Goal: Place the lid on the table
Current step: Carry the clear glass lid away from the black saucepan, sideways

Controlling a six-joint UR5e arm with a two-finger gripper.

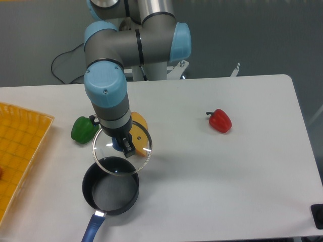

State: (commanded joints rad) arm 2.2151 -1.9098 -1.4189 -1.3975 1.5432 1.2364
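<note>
The round glass lid (141, 151) with its thin silver rim hangs tilted in the air, just above and behind the black saucepan (110, 191). My gripper (124, 145) reaches down onto the lid's centre and is shut on its knob, which shows blue beside the fingers. The lid's near edge overlaps the saucepan's far rim in this view. The white table (227, 181) spreads out to the right and front.
A green pepper (83, 129) lies left of the gripper. An orange pepper (139, 122) sits behind the lid. A red pepper (220, 121) rests at the right. A yellow gridded tray (20, 151) occupies the left edge. The saucepan's blue handle (93, 229) points toward the front edge.
</note>
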